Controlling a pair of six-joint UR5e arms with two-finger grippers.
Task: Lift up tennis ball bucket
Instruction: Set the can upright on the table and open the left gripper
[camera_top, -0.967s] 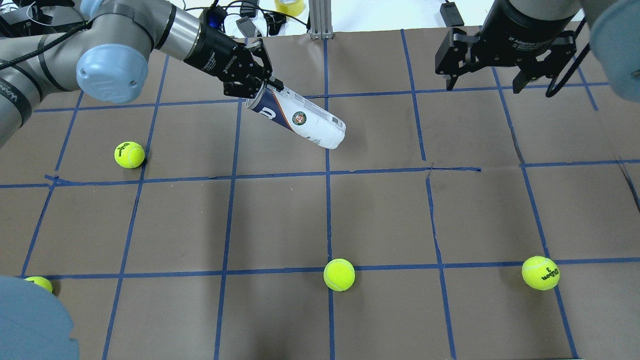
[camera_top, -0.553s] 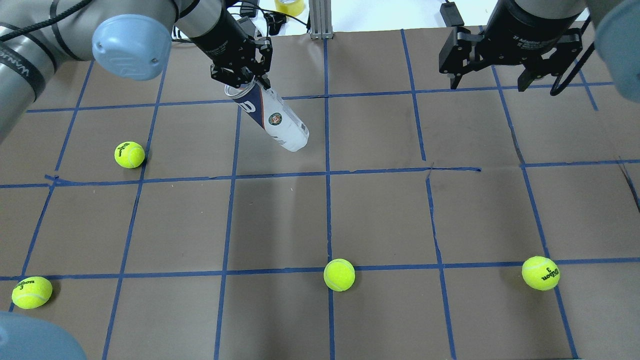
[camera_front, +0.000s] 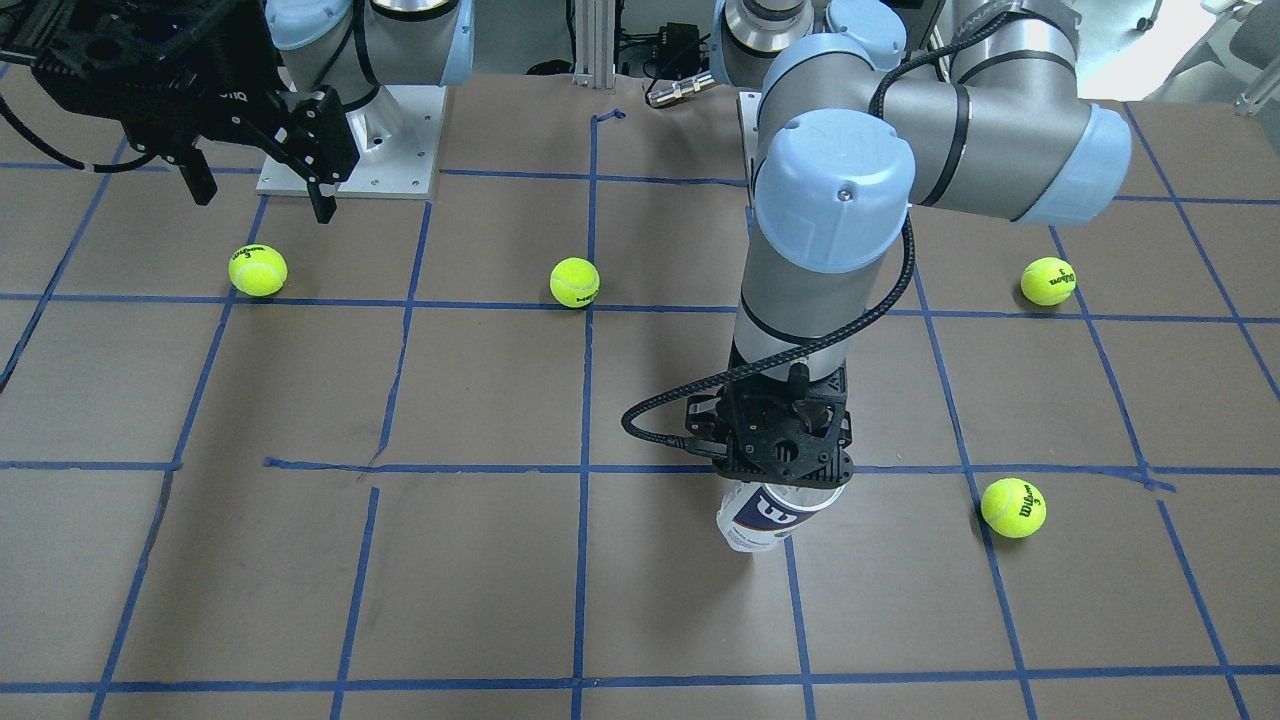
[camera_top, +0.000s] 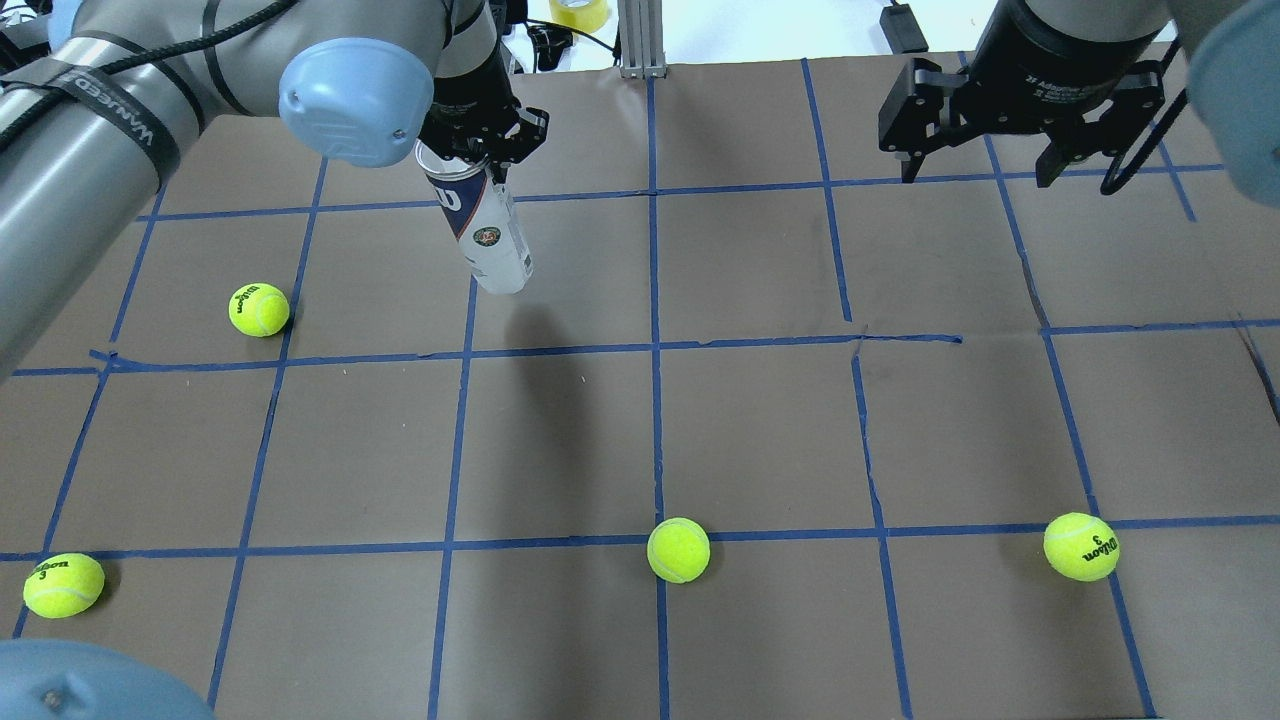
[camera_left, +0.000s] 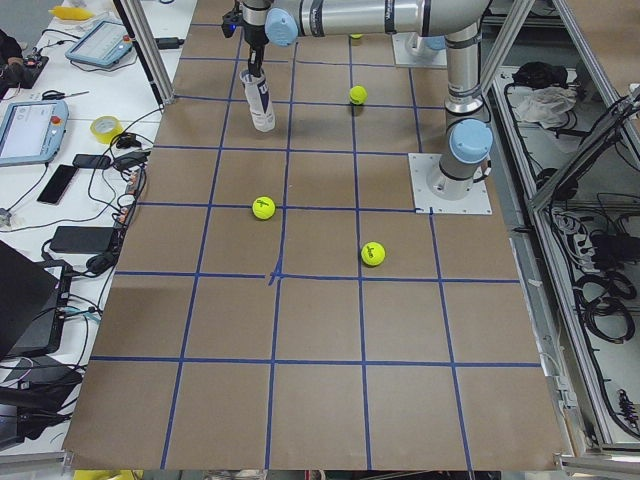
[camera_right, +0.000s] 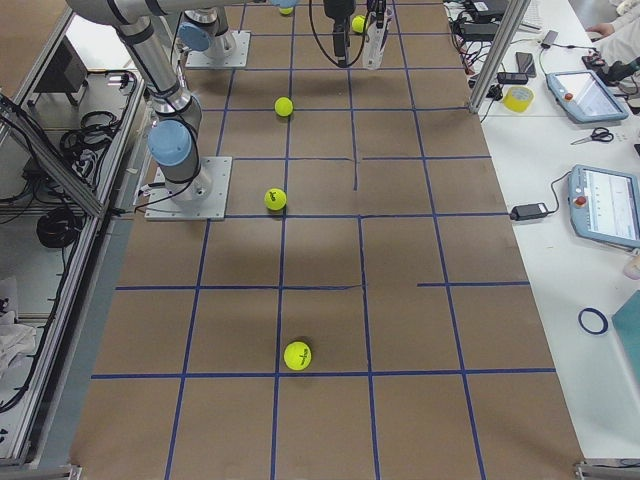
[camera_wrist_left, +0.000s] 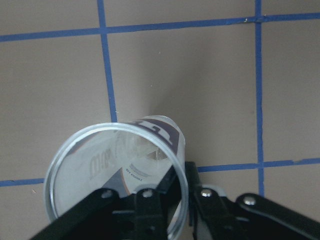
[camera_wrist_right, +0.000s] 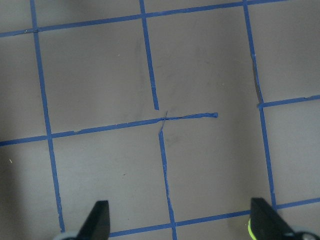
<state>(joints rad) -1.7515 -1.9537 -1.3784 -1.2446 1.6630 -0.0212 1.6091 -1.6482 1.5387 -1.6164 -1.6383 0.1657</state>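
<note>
1. The tennis ball bucket (camera_top: 485, 235) hangs under the left gripper (camera_top: 478, 152), a little left of the middle of the table (camera_top: 760, 430). Its open mouth is up and its closed end down.
2. Its long axis runs close to upright with a slight lean, so the bucket lies straight down from the jaws.
3. In the wrist view we see the left jaws closed on the rim wall at one side of the mouth, one finger inside and one outside. They do not wrap the body.
4. We cannot tell whether the base is clear of the table.
5. The right gripper (camera_top: 975, 178) stands wide open and empty, well apart on the far right. The left arm alone has the bucket.
6. We judge that the coming move is to set the bucket down and let go. With an off-centre pinch on thin plastic, the bucket may swing or slip.
</note>
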